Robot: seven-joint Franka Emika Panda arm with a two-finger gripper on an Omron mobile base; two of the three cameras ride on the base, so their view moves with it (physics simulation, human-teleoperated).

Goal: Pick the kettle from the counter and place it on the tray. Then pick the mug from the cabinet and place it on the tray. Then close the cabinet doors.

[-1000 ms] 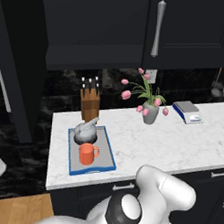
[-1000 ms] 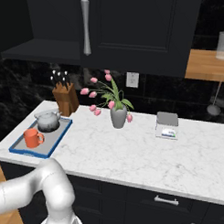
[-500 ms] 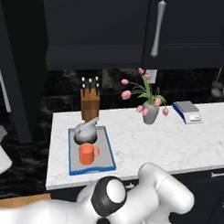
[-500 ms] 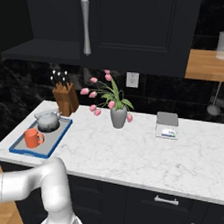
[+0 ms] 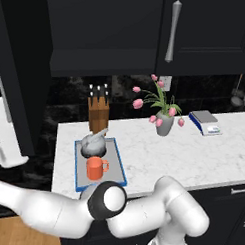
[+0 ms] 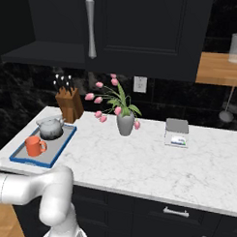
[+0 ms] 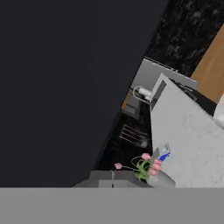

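Two tall dark navy panelled cabinet doors [image 6: 143, 29] with long silver bar handles loom over the white marble-patterned surface [image 5: 193, 157]. On its left end sits the flat blue-rimmed grey tray [image 5: 121, 167], carrying the squat grey metallic kettle [image 5: 94, 142] behind the small orange-red mug [image 5: 96, 168]. Just behind the tray stands a wooden knife block [image 5: 98, 113]; mid-surface, a grey vase of pink tulips [image 5: 164, 121]; further right, a small scale [image 5: 206, 122]. Nothing crowds the tray. Tool's pinched fully together, empty, away to the left.
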